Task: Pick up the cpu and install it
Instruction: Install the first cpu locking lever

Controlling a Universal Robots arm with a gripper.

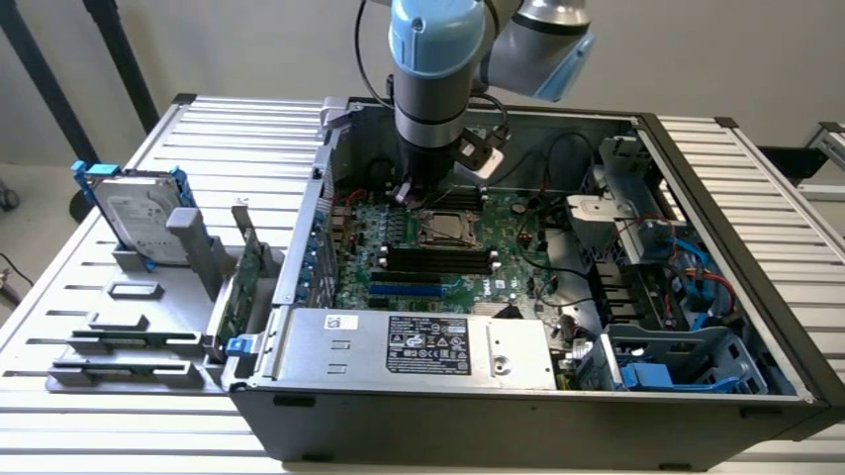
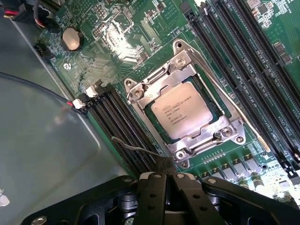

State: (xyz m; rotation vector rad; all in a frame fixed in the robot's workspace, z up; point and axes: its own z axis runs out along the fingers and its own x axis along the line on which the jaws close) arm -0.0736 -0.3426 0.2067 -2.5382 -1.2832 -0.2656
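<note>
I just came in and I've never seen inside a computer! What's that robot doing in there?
A robot arm reaches down into the open computer case. The cpu lies in its metal socket frame on the green motherboard. The gripper is shut, holds nothing, and hangs just beside the socket frame's edge.

The cpu (image 2: 181,110) lies flat in its socket on the green circuit board (image 2: 117,28), with its silver top and small writing facing up. A shiny metal frame (image 2: 180,58) sits around it. Long black memory slots (image 2: 119,124) run along both sides of the frame. A round battery (image 2: 71,38) sits farther off on the board. The tool (image 2: 165,164) has its two black fingers pressed together with nothing between them, near one corner of the frame. A thin wire (image 2: 136,147) crosses the slots beside it.
</note>
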